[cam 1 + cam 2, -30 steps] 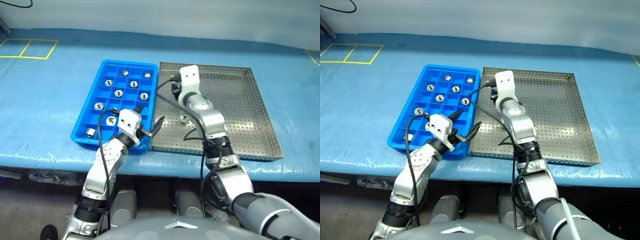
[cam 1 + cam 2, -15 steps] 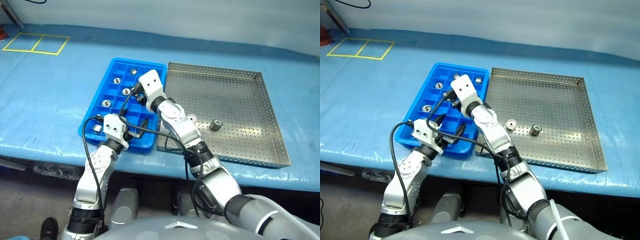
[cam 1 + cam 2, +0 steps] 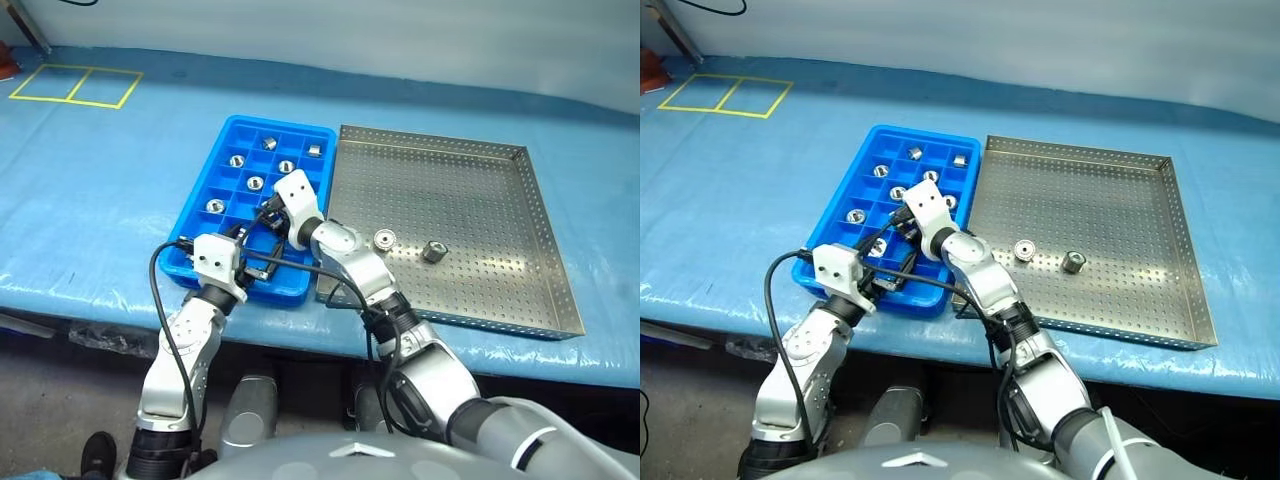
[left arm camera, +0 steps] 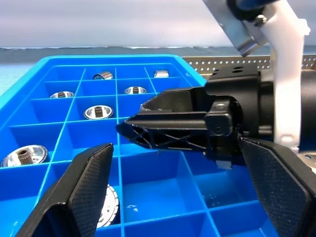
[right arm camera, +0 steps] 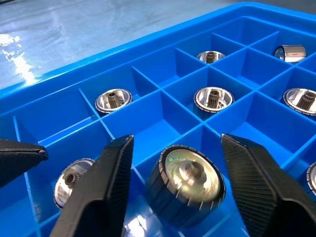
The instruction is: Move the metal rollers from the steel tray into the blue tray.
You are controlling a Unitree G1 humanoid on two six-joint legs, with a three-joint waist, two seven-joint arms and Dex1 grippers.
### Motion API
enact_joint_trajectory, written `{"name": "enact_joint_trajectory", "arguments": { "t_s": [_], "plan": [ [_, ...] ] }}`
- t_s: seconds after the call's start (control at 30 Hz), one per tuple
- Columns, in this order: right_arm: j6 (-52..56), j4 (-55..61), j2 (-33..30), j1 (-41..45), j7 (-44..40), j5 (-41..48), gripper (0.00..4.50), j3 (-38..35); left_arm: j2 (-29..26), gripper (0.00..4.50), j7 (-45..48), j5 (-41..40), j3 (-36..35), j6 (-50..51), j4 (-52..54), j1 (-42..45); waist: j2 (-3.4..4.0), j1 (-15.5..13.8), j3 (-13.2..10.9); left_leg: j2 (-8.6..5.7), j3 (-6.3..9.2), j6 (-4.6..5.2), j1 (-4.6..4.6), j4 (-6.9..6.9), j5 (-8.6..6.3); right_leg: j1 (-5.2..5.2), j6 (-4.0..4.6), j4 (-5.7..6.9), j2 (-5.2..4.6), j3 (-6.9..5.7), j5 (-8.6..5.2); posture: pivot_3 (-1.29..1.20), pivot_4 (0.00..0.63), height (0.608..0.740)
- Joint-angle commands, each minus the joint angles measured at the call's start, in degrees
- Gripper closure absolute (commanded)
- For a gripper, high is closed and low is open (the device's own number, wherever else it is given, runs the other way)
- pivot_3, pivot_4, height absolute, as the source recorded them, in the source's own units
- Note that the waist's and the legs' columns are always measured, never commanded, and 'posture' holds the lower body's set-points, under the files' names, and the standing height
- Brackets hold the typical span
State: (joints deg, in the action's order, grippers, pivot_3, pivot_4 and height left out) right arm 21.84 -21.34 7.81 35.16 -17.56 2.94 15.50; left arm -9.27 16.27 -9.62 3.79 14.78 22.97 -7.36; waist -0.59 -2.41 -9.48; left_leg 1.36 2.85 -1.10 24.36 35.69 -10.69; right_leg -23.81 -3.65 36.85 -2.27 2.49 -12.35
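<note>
The blue tray (image 3: 280, 124) holds several metal rollers (image 3: 255, 183) in its compartments. My right gripper (image 3: 266, 216) reaches low over its middle, pointing left. In the right wrist view its fingers (image 5: 98, 192) stand open on either side of a roller (image 5: 190, 182) lying tilted in a compartment. My left gripper (image 4: 180, 197) is open and empty at the tray's near end, facing the right gripper's black fingertips (image 4: 168, 123). The steel tray (image 3: 470, 190) lies to the right with two rollers, one at its near left (image 3: 385, 238) and one beside it (image 3: 433, 251).
Both trays rest side by side on a table covered with a blue sheet (image 3: 120, 200). Yellow tape squares (image 3: 75, 88) mark the far left. The table's front edge runs just below the trays. Black cables loop off both wrists.
My right arm swung left from the steel tray to the blue tray and dropped lower. Its fingers, shut on a roller before, have opened. My left gripper shifted slightly left.
</note>
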Motion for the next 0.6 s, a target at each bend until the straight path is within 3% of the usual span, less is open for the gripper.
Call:
{"name": "enact_joint_trajectory", "arguments": {
  "t_s": [0.03, 0.2, 0.33, 0.6],
  "plan": [
    [-0.2, 3.0, 1.1, -0.6, 3.6, -1.4, 0.33, -0.8, -0.2, 0.00, 0.1, -0.4, 0.5, 0.5, 3.2, 0.7, 0.00, 0.0, 0.0, 0.00, 0.00, 0.00, 0.00, 0.00, 0.00, 0.00, 0.00, 0.00, 0.00, 0.00, 0.00, 0.22, 0.150, 0.740],
    [2.1, 10.5, -1.2, -1.8, 8.1, -2.6, 0.33, -3.5, -0.3, 0.00, 0.3, -0.3, 1.3, 1.1, 3.0, 1.6, 0.00, 0.0, 0.0, 0.00, 0.00, -0.01, 0.06, 0.01, 0.00, -0.04, 0.00, -0.02, -0.01, 0.00, 0.00, 0.19, 0.150, 0.740],
    [3.2, 20.0, -4.5, -4.8, 15.8, -4.9, 0.33, -9.9, -0.3, 0.00, 0.7, -0.4, 1.7, 1.5, 2.2, 2.8, 0.00, -0.1, 0.0, -0.01, 0.01, -0.01, 0.12, 0.00, 0.00, -0.09, 0.00, -0.04, -0.01, -0.01, 0.00, 0.16, 0.150, 0.740],
    [11.0, 34.8, -10.0, -16.7, 21.6, -5.9, 0.33, -19.7, -0.6, 0.00, 2.6, -0.8, 2.7, 2.5, 0.5, 5.2, 0.00, 0.7, 0.0, -0.01, -0.02, -0.01, 0.14, -0.02, 0.00, -0.10, 0.02, -0.06, -0.02, 0.01, -0.02, 0.10, 0.150, 0.740]
  ]
}}
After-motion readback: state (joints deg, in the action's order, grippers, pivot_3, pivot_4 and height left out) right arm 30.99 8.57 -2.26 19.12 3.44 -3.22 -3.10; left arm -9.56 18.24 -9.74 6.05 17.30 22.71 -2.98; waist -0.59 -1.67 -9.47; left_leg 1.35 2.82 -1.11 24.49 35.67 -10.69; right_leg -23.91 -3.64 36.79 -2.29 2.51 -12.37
